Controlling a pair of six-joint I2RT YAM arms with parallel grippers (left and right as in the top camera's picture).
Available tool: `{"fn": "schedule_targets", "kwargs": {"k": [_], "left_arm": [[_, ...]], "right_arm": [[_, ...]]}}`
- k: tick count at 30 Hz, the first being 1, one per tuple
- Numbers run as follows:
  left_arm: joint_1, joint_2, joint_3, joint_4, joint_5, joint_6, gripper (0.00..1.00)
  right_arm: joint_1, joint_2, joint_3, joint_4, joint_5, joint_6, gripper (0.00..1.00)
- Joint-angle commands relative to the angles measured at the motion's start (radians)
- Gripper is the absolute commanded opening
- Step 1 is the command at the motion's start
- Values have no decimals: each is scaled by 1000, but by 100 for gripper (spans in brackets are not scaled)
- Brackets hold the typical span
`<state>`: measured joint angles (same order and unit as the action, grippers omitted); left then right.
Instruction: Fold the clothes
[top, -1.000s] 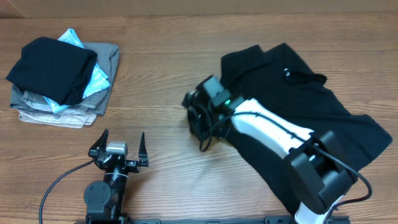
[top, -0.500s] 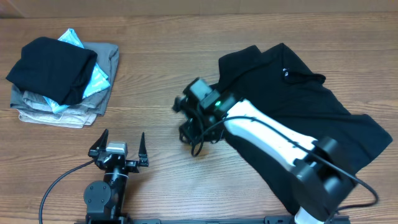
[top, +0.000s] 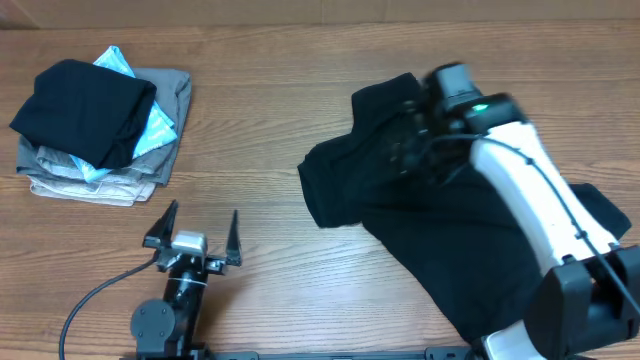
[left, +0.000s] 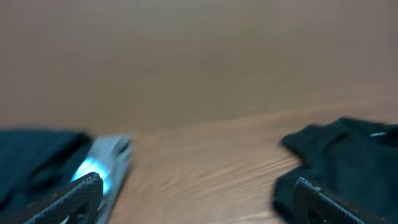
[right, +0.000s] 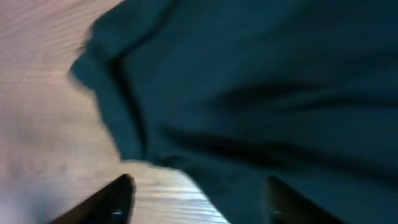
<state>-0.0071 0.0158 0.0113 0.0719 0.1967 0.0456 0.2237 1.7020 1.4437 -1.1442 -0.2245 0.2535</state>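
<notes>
Spreading the black T-shirt (top: 430, 240) flat looks like the step in hand. It lies rumpled on the right half of the surface (top: 260, 120), with one dark flap reaching leftward toward the middle and the rest bunched beneath and beside the right arm (top: 520, 180). To do this well, the right arm would best choose an outer edge, a sleeve or a hem corner rather than the thick middle. It should pinch only a thin layer and draw it outward, low over the wood, so the cloth slides open instead of piling up. Creases should be out before any fold is tried. The left arm (top: 165, 310) sits near the front edge, well apart from the shirt, and could help by taking the opposite corner. The right jaws stand well apart above the shirt. In the wrist view both fingers (right: 121, 199) show at the bottom of the frame with fabric beneath only one of them and nothing pinched between, though blur hides whether the tips brush the cloth. The left jaws are spread wide and empty over bare wood, with the pile of folded garments (top: 100, 120) off to the far left.
</notes>
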Motion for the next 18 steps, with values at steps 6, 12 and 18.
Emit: {"fn": "schedule_targets", "kwargs": {"k": [6,12,18], "left_arm": [[-7,199,316,-268,304,-24,100],[-12,605,691,-484,368,39,100],[-145,1088,1102,-824,323,119,100]], "right_arm": [[-248,-16,17,-10,11,16,100],[-287,-16,17,-2,12,16,100],[-287,-16,17,16,12,16,100]]}}
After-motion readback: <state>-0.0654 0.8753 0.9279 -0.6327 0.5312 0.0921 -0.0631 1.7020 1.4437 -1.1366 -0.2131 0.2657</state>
